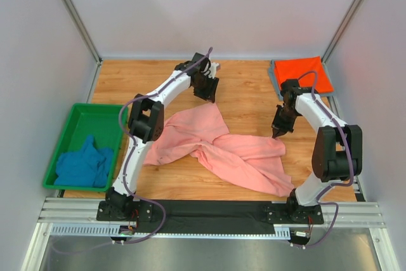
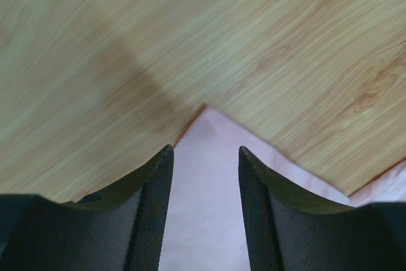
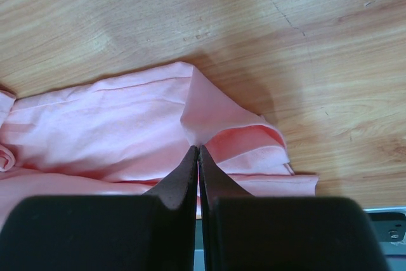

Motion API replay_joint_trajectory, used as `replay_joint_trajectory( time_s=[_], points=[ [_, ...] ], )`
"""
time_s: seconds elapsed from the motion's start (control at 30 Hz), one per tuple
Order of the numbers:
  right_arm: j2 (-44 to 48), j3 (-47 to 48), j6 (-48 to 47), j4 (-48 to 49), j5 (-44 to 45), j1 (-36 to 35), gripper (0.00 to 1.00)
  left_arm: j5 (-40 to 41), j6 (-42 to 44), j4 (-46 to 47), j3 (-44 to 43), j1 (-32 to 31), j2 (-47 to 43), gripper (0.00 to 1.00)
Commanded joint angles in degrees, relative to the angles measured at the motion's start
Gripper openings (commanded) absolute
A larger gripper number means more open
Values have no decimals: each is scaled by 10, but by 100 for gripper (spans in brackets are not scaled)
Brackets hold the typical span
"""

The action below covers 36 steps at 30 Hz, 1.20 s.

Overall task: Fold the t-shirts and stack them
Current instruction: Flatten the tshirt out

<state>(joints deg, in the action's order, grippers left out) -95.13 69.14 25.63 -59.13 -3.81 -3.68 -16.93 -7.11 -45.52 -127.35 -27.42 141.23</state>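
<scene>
The salmon-pink t-shirt (image 1: 219,147) lies crumpled and spread over the middle of the table. My left gripper (image 1: 209,97) is open just above its far corner; in the left wrist view the pink cloth (image 2: 209,207) lies between the open fingers (image 2: 152,207). My right gripper (image 1: 278,132) is shut on a pinched fold at the shirt's right edge (image 3: 158,125), jaws together (image 3: 198,148). A folded orange-red t-shirt (image 1: 304,73) lies at the back right, with a grey edge (image 1: 275,77) showing under it. A teal-blue t-shirt (image 1: 82,164) is bunched in the bin.
A green plastic bin (image 1: 95,118) stands at the left edge of the wooden table. Grey walls enclose the back and both sides. A metal rail (image 1: 209,211) with the arm bases runs along the near edge.
</scene>
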Motion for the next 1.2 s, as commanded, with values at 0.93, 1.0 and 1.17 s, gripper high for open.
replay_joint_trajectory(
  time_s=[0.93,1.0,1.17],
  points=[
    [-1,33,35,16,3,2,0,6,0,56,78,-33,-73,0],
    [-1,31,38,20,13,3,0,36,-5,47,67,-28,-90,0],
    [-18,50,50,24,34,12,0,109,-34,34,53,-10,-153,0]
  ],
)
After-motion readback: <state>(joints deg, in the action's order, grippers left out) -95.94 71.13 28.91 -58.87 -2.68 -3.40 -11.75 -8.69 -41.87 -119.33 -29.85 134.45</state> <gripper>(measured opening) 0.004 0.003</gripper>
